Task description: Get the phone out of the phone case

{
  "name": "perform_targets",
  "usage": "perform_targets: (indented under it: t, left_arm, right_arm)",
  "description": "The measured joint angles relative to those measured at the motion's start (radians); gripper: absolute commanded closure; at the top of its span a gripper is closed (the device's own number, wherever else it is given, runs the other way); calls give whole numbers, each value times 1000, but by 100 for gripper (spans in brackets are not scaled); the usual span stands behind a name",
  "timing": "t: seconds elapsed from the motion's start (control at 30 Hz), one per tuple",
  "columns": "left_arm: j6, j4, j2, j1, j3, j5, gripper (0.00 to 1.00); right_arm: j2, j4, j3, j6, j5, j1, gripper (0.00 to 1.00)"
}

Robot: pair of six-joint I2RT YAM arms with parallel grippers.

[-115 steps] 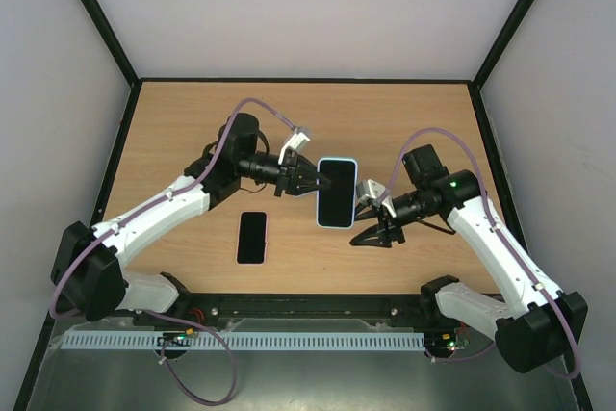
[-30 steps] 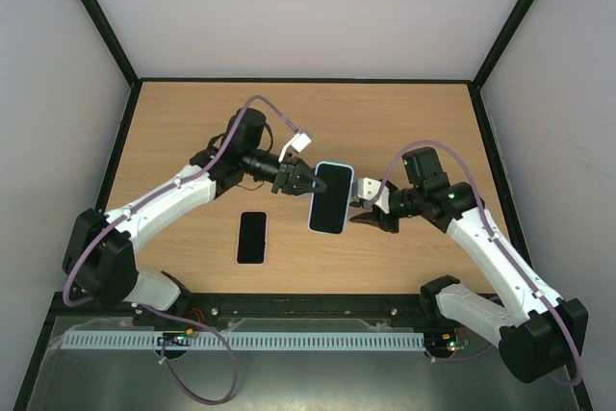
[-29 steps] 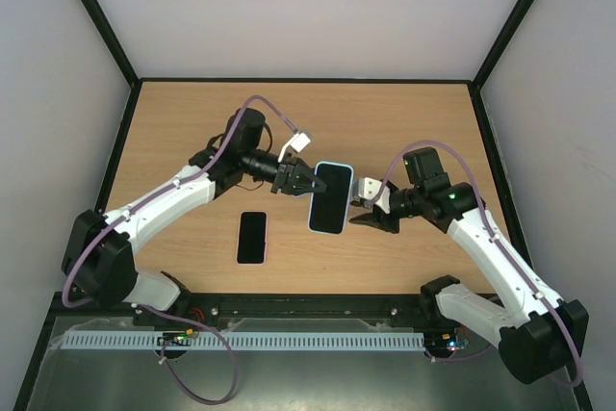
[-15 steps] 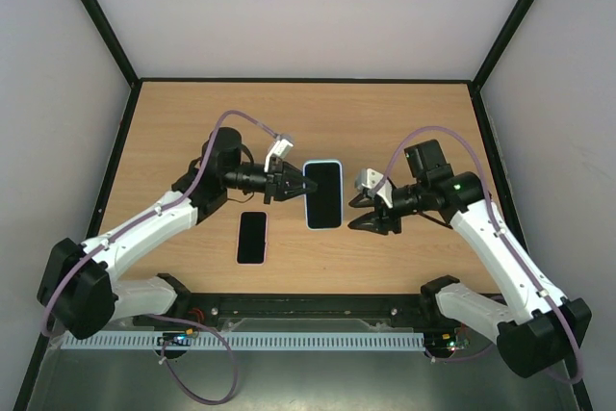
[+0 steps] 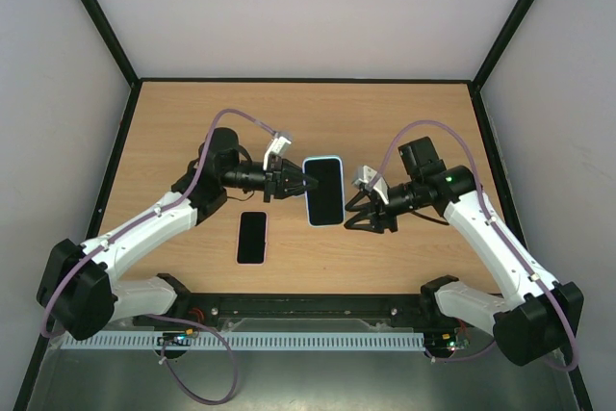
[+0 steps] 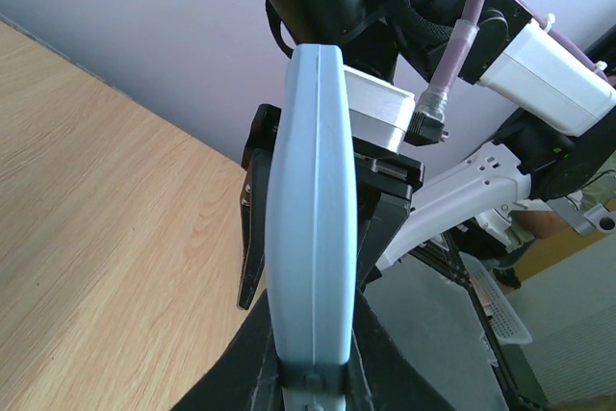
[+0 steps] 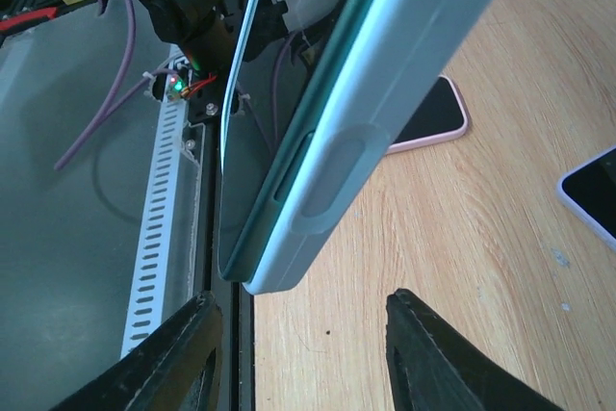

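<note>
The cased phone (image 5: 324, 191) has shifted left to the frame's centre, pinched at its left edge by the left gripper (image 5: 292, 184); the right gripper (image 5: 354, 212), jaws spread, sits just right of it

top: sat high above and behind both arm bases, looked down on the whole table (image 5: 404, 113), far | left wrist: sat close behind left fingers (image 6: 241, 382), faced along them at the case (image 6: 313, 218) edge-on | right wrist: close behind right fingers (image 7: 183, 353), faced past them | shared: case
</note>
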Motion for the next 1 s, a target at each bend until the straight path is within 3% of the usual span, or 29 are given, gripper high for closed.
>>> perform_targets:
  t: [0.7,1.0]
  left_arm:
    - [-8,36,4,8,-4,31,97]
    - [-40,97,5,18,-24,27,97]
  right_arm:
    - [-2,94,-14,86,26,0,61]
    - [-3,175,-37,235,40,0,60]
